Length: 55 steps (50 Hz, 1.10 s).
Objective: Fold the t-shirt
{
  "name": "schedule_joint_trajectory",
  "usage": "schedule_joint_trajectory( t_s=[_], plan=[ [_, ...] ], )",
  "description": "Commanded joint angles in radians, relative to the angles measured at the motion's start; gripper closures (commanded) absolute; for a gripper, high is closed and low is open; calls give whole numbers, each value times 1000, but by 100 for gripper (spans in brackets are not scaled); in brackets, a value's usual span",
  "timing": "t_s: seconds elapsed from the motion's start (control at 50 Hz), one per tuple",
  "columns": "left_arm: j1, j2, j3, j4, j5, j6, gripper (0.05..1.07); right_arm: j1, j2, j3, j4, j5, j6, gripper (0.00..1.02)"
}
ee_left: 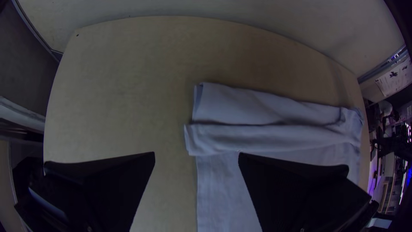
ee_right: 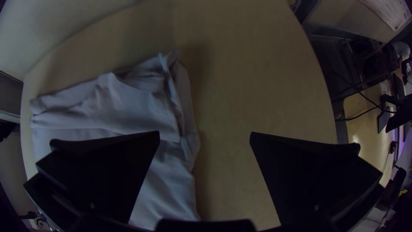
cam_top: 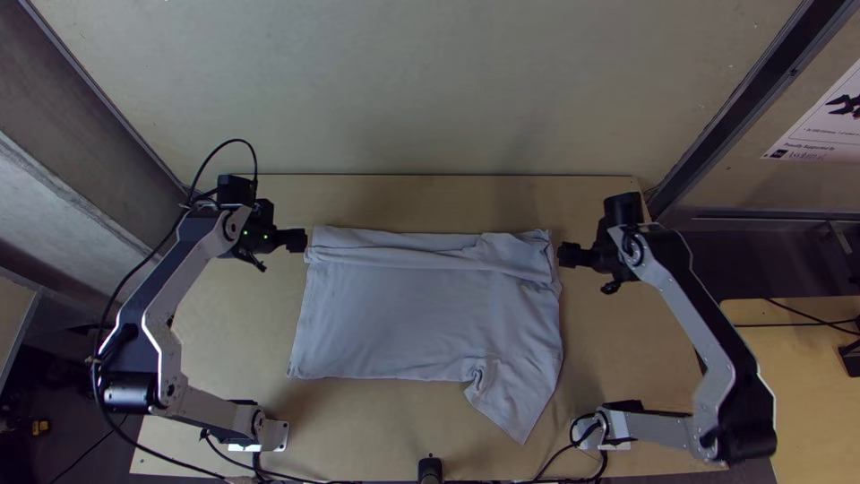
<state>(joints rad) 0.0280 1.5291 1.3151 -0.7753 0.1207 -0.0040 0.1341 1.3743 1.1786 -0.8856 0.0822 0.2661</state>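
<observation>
Well, on my left the white and black left arm [cam_top: 134, 332] stands with its base at the near left of the wooden table [cam_top: 224, 350], a black cable [cam_top: 124, 280] looping along it. My left claw [cam_top: 296, 239] is by the far left corner of the t-shirt [cam_top: 403, 314], its two black fingers wide apart and nothing clamped; I can't tell whether it touches the cloth. The t-shirt lies across the middle of the table, mostly flat, with a strip along its far side turned over into a long band [cam_top: 394, 255]. That band looks fairly even at the left and more rumpled toward the right end. At the near right I've got a pointed flap [cam_top: 520, 394] sticking out toward the near edge, with a little bunch of creases [cam_top: 477, 370] where it meets the rest. Just beside the far right corner is my right claw [cam_top: 571, 254], also spread and gripping nothing. Its right arm [cam_top: 717, 332] runs back to a base at the near right. Farther right I can see another wooden surface [cam_top: 797, 363].
</observation>
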Motion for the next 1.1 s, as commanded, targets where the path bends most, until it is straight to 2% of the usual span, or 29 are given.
schedule_joint_trajectory(
  t_s=[0.0, 0.1, 0.24, 0.38, 0.52, 0.7, 0.78, 0.86, 0.92, 1.02, 1.08],
  plan=[
    [-2, -76, 6, -62, 11, 36, 11, -5, -67, -19, -49, 5, 30, 3],
    [-7, -115, 1, -167, 11, 36, 10, 4, -109, -14, -107, 5, 32, 4],
    [-10, -184, -79, -277, 7, 99, 10, 27, -130, 10, -268, 4, 122, 4],
    [-30, -254, -180, -364, -50, 164, 10, 102, -144, 1, -345, 5, 131, 4],
    [-65, -337, -295, -407, -61, 200, 10, 188, -141, -36, -378, 4, 194, 4],
    [-158, -368, -376, -509, -81, 179, 11, 262, -121, -63, -409, 2, 240, 6],
    [-195, -373, -409, -510, -90, 153, 11, 266, -107, -70, -427, -2, 245, 6],
    [-238, -369, -452, -484, -154, 127, 11, 269, -100, -73, -434, -6, 245, 6],
    [-264, -350, -484, -463, -191, 116, 17, 269, -101, -74, -434, -7, 245, 6],
    [-270, -317, -524, -443, -193, 99, 18, 269, -104, -80, -435, -7, 243, 6],
    [-280, -294, -539, -440, -193, 91, 26, 268, -107, -86, -437, -7, 243, 6]
  ],
)
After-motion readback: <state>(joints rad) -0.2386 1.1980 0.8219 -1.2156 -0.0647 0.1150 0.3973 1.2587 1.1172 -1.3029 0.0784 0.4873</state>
